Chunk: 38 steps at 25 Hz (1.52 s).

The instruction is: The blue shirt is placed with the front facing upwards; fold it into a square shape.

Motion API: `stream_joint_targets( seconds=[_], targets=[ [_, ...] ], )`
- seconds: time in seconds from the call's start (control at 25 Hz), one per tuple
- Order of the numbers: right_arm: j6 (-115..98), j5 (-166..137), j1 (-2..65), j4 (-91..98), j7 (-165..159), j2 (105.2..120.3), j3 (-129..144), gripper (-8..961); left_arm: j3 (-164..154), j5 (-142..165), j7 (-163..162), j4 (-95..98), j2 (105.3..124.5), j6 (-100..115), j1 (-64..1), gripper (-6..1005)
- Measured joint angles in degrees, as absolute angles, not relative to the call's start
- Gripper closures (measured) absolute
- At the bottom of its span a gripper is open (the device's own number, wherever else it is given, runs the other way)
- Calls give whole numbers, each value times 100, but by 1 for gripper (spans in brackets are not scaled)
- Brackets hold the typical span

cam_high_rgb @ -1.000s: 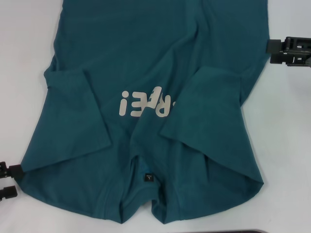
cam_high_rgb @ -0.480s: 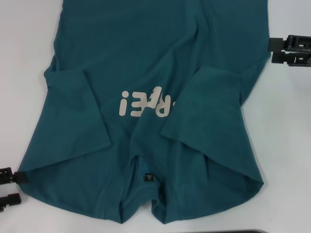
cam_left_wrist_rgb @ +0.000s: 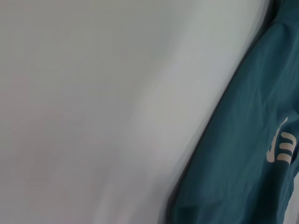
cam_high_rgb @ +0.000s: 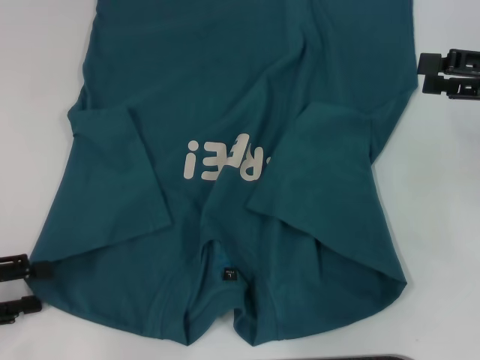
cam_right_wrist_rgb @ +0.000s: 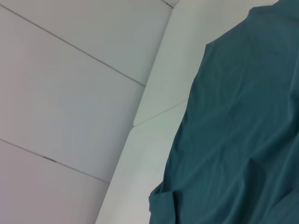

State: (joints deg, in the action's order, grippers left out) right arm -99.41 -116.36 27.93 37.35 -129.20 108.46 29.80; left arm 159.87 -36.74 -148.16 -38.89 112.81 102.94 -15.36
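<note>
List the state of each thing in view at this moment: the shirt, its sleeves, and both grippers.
blue shirt: lying flat on the table, front up, lettering partly covered by a fold.
left sleeve: folded in over the body.
right sleeve: folded in over the chest.
left gripper: open, at the shirt's near left corner.
right gripper: open, at the shirt's far right edge.
</note>
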Motion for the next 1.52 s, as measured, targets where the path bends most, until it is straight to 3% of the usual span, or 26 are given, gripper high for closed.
stream_joint_targets(
  seconds=[1.16,1.52],
  targets=[
    [-9975,-11637,2791,3720,-12920,10840,2666,88,16005,-3606,-14979,-3778,11285,9873,-1953,324],
    [-9993,-11633,2783,3710,-12920,10825,2550,88,15722,-3600,-14925,-4295,11445,10061,-2044,336]
  ],
)
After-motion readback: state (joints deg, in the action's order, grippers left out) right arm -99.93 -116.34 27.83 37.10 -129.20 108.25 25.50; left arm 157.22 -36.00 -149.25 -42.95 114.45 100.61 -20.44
